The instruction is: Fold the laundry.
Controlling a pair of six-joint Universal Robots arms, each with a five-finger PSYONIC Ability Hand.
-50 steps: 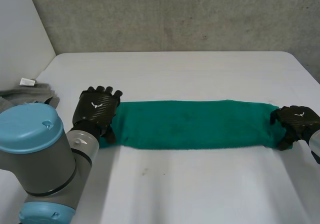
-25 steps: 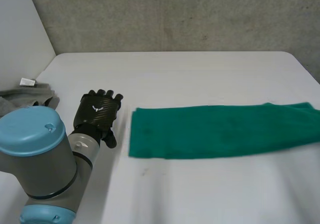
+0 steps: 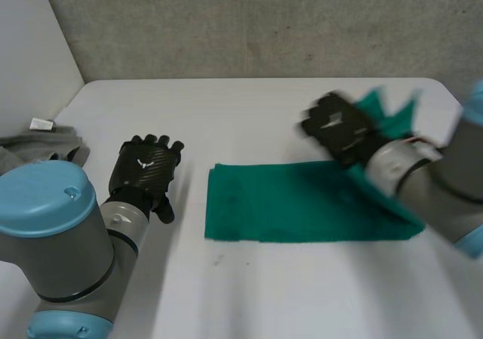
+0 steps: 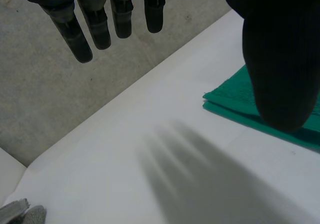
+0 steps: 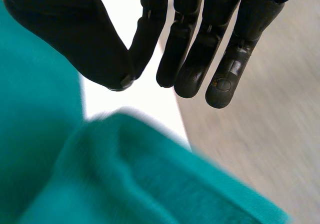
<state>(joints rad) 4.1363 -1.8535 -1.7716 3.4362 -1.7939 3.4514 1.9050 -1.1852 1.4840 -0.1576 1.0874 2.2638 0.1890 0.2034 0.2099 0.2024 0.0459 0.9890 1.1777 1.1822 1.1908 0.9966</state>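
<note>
A green towel (image 3: 287,203) lies in a long folded strip across the middle of the white table (image 3: 249,109). Its right end is lifted off the table and doubled back leftward over the strip. My right hand (image 3: 336,127) hangs above the strip's right half with that raised end bunched behind it. In the right wrist view the thumb (image 5: 75,39) meets the first finger, and green towel (image 5: 125,174) billows under the palm. My left hand (image 3: 146,165) hovers above the table just left of the towel's left end, apart from it, fingers (image 4: 75,34) straight, with the towel's corner (image 4: 235,97) beside its thumb.
A pile of grey cloth (image 3: 45,139) with a white label lies at the table's left edge, behind my left arm; it also lies beyond my left hand as grey cloth (image 4: 25,211). A concrete wall (image 3: 264,22) runs behind the table.
My right hand has swung up and to the left, carrying the towel's right end over the strip. The towel slid right, away from my left hand, which stayed put.
</note>
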